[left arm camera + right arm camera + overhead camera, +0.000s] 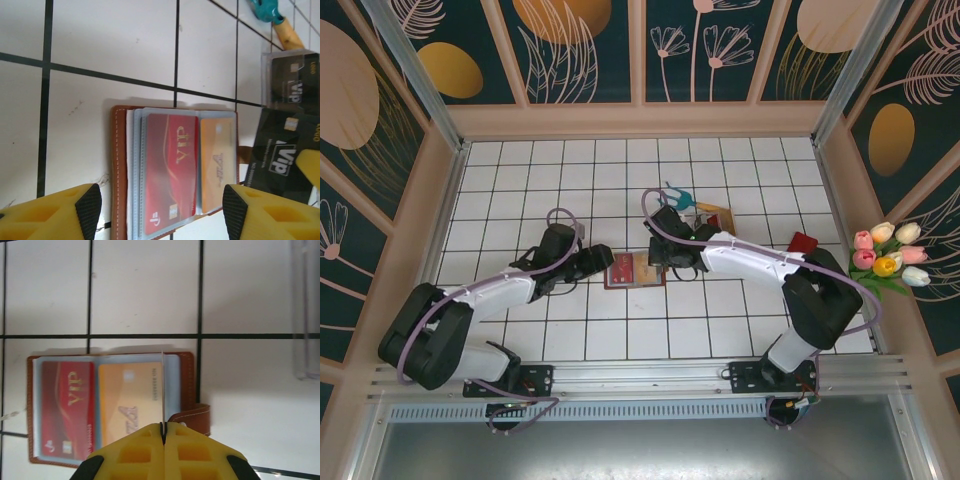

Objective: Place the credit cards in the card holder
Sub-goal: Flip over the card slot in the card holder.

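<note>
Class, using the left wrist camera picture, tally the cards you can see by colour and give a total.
Red card: 1
Orange card: 1
Black card: 2
Total: 4

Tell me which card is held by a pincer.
The black VIP card, pinched in the right pincer. The red card and orange card lie in sleeves of the wallet; another black card sits in the clear box.

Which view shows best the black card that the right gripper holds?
Left wrist: the black card shows its face with VIP lettering. Right wrist: just its thin edge, clamped in the right gripper. Top external: too small to tell.
</note>
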Controlling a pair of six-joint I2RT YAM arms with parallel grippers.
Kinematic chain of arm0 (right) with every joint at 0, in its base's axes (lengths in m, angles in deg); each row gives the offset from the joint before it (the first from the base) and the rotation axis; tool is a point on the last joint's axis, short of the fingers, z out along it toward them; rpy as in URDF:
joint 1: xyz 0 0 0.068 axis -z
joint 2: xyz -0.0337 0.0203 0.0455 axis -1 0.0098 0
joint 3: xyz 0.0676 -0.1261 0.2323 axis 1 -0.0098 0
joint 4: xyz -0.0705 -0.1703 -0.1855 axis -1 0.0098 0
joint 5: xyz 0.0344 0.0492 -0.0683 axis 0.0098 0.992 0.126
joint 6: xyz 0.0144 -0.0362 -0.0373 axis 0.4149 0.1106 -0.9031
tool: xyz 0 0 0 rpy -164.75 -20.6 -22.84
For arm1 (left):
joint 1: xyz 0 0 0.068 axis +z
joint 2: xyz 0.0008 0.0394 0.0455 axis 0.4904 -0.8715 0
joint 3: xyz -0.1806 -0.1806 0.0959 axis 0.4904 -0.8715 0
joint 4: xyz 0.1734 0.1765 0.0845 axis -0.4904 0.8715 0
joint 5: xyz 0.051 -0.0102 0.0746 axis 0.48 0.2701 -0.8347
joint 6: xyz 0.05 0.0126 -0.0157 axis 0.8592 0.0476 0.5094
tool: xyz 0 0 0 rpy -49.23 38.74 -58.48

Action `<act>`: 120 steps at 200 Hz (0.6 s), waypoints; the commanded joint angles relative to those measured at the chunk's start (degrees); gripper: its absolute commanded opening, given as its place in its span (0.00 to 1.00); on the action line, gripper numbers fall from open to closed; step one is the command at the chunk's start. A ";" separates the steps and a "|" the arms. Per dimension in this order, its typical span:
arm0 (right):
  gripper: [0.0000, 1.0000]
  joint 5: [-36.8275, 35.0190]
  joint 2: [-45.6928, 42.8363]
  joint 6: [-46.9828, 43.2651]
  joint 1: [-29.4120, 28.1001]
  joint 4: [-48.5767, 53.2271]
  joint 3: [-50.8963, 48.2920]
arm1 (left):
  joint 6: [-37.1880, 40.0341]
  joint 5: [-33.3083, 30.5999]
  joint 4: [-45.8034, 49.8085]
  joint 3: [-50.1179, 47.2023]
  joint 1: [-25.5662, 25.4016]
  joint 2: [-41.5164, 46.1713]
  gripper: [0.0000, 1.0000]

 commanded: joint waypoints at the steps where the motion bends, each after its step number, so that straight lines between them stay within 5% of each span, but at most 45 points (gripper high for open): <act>1: 0.00 -3.55 0.52 0.78 -0.28 1.64 1.38 | 2.00 -0.13 1.18 1.25 0.08 -1.46 0.68; 120: 0.00 1.00 1.86 1.00 0.63 -3.22 -0.75 | 1.79 3.90 -2.30 1.39 0.08 -6.68 0.60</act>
